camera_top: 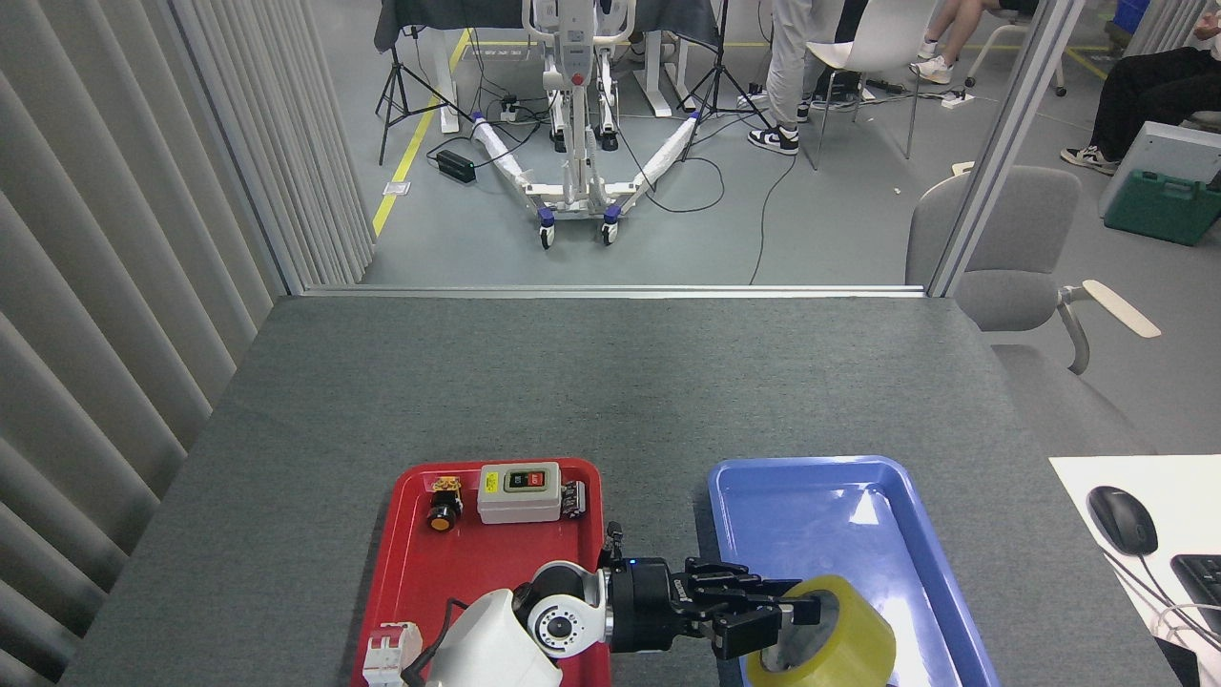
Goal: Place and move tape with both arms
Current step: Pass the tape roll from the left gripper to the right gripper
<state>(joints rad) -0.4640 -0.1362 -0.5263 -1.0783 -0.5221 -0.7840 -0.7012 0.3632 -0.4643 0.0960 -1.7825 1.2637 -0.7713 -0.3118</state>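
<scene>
So my left gripper [768, 622] clamps tape [839, 641] by its rim | hole faces left, low over blue tray [916, 553] | right arm out of shot
</scene>
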